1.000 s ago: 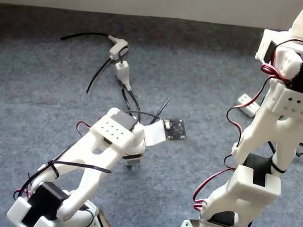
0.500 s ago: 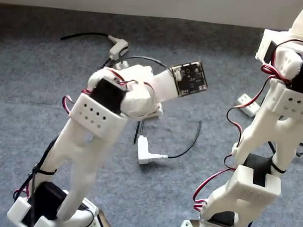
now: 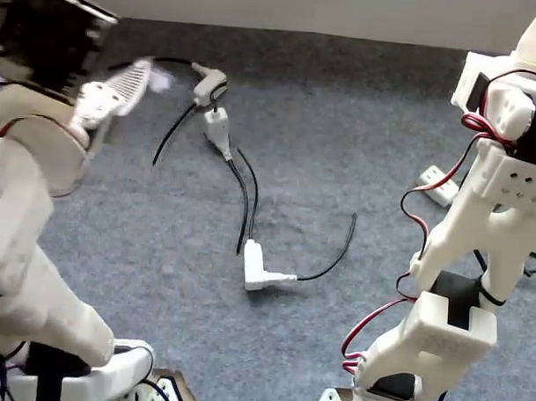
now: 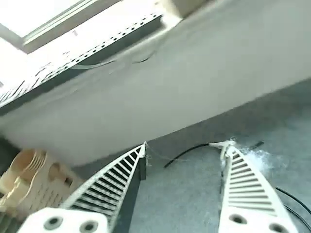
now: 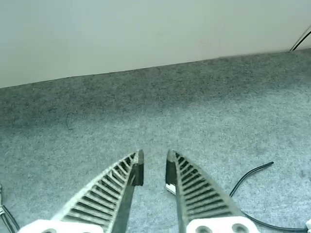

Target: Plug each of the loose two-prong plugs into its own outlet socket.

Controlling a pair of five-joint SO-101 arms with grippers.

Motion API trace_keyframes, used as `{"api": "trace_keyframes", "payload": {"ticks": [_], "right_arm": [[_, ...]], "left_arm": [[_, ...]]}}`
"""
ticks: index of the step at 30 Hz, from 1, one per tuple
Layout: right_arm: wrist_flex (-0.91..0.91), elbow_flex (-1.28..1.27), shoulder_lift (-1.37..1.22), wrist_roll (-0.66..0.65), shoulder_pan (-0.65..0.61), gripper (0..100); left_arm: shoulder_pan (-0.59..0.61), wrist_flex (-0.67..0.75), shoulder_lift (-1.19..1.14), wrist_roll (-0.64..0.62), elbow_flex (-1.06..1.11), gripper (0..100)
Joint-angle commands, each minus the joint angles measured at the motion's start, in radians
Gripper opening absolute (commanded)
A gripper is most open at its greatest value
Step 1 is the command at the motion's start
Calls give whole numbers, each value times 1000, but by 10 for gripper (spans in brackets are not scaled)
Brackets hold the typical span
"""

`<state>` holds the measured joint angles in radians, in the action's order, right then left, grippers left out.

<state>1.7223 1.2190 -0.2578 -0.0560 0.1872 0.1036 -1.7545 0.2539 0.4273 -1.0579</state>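
Left claw (image 4: 184,144) has swung up off the plug (image 3: 253,266), wide open, empty

grey carpet (image 3: 358,142) | white wall behind (image 5: 146,34) | beige slotted basket (image 4: 28,180)

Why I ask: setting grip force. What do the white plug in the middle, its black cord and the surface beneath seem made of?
White plug: looks like hard moulded plastic, smooth, slightly glossy, crisp-edged. Cord: likely a rubber or vinyl sheath, since it lies in soft curves. Surface: grey low-pile carpet or felt, matte and speckled.
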Motion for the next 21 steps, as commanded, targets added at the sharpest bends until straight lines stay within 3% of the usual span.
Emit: {"api": "trace_keyframes", "payload": {"ticks": [1, 5, 15, 21], "right_arm": [[45, 41, 12, 9, -82, 99], [47, -42, 25, 112, -177, 104], [44, -510, 375, 124, -519, 167], [44, -817, 473, 311, -647, 171]], "left_arm": [[325, -9, 4, -135, 53, 242], [418, -11, 53, -130, 318, 242], [450, -5, 335, -129, 1003, 244], [475, -3, 377, -127, 1326, 245]]}}
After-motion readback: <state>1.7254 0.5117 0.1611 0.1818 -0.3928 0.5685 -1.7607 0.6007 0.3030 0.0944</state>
